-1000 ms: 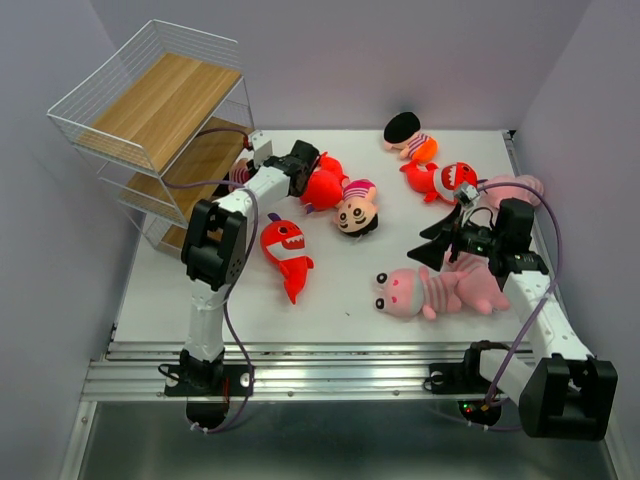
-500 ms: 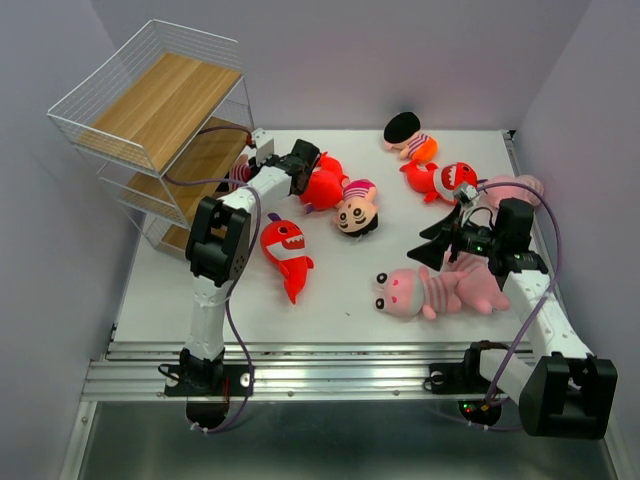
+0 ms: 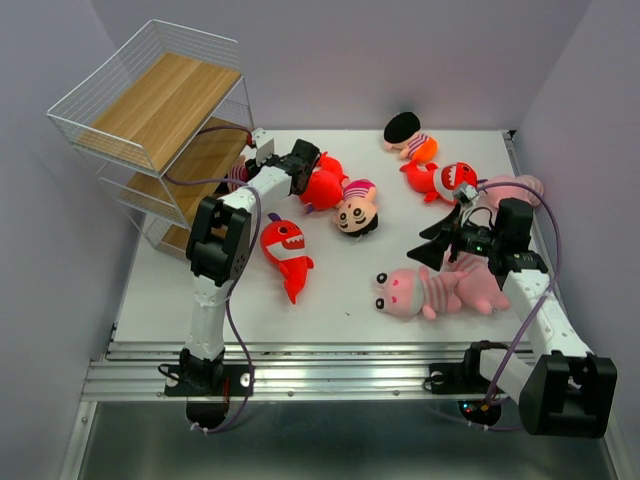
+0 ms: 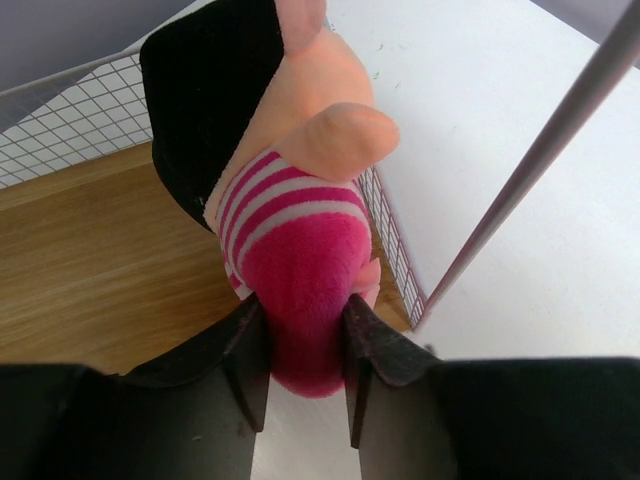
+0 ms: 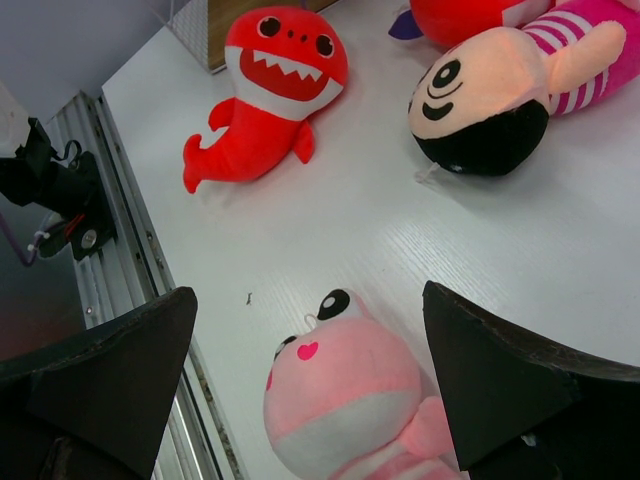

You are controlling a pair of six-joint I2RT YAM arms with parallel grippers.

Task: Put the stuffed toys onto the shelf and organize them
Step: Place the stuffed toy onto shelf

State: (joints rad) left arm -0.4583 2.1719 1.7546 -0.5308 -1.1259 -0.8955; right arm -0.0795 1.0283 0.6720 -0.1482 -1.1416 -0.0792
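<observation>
From the left wrist you cannot see the face of the striped doll [image 4: 290, 230]: its head runs off the top edge, and its lower end is buried between the fingers [image 4: 240, 365] of the left gripper [image 4: 300, 335]. From above, the left arm covers nearly all of that doll. The shelf [image 3: 150, 110] hides most of its own bottom tier. At the right wrist the pink animal [image 5: 345, 400] is cut by the bottom edge, and a red toy [image 5: 460, 15] by the top edge. Behind the right arm, another pink toy [image 3: 522, 186] is half covered.
</observation>
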